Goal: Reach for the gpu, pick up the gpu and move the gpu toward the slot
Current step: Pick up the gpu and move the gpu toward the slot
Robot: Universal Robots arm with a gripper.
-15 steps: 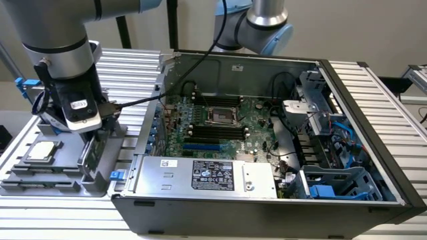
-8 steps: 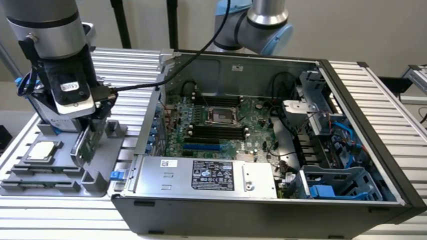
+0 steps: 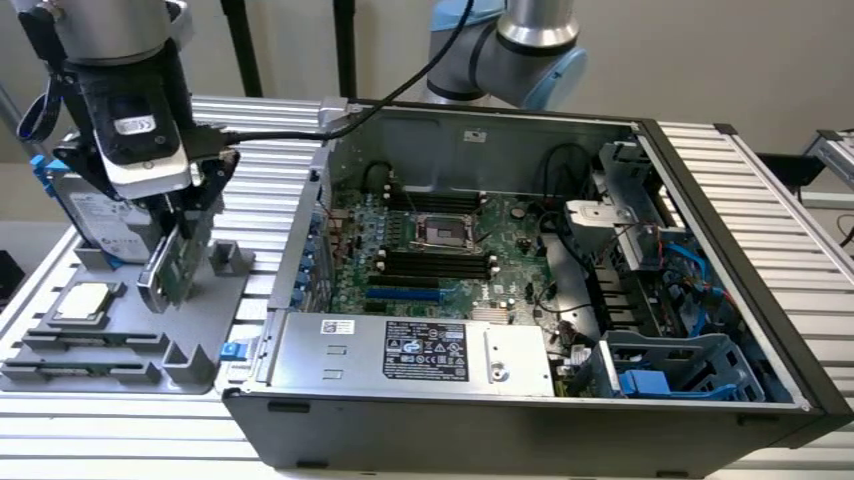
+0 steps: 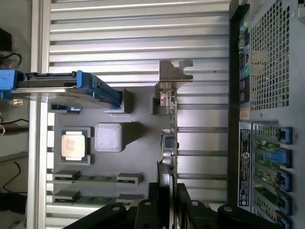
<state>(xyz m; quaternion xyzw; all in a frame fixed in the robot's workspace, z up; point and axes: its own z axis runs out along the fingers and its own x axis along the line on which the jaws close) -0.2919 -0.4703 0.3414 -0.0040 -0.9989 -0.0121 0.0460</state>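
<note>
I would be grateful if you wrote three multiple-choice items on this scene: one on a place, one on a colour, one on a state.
1. Where is the gpu?
A. above the grey holder beside the computer case
B. in the motherboard slot
C. on the power supply

2. What colour are the rails on the hard drive?
A. red
B. blue
C. yellow

3. How is the computer case?
A. closed
B. open, motherboard in sight
C. upside down

Answers:
1 A: the card is held on edge above the grey holder, at the exterior view's left of the case, with the pincer at its edge.
2 B: blue rails frame the silver drive.
3 B: the motherboard lies in plain sight.
</note>
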